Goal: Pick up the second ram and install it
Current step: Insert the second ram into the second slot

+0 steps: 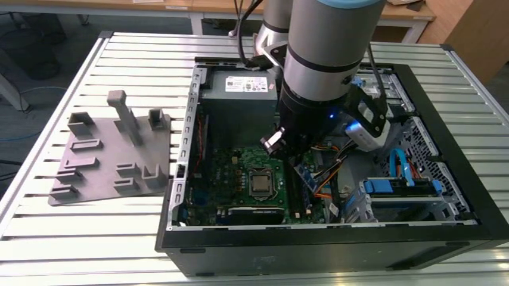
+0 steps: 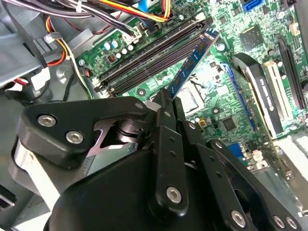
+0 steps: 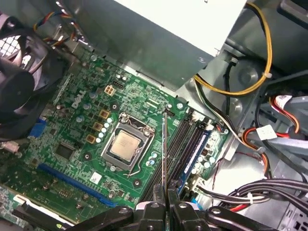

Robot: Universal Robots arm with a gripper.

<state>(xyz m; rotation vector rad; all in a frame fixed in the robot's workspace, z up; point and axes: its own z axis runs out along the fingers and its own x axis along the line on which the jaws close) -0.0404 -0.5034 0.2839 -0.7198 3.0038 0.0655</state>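
My gripper [image 2: 166, 98] is shut on the second ram [image 2: 192, 60], a long thin blue-green strip that sticks out from between the fingers. In the first wrist view the ram [image 3: 164, 149] is edge-on, a thin dark line running away from the gripper [image 3: 166, 198]. It hangs along the black memory slots [image 2: 154, 50], between them and the processor socket [image 3: 126, 144]. I cannot tell whether it touches a slot. In the exterior view the gripper [image 1: 296, 159] is low inside the open computer case [image 1: 445, 83], over the green motherboard [image 1: 238, 164].
A grey fixture tray [image 1: 111, 155] with upright posts lies on the slatted table at the exterior view's left. Cable bundles [image 3: 240, 86], a fan [image 3: 19, 77] and the power supply [image 1: 238, 89] crowd the board. A blue strip [image 3: 195, 154] sits in an outer slot.
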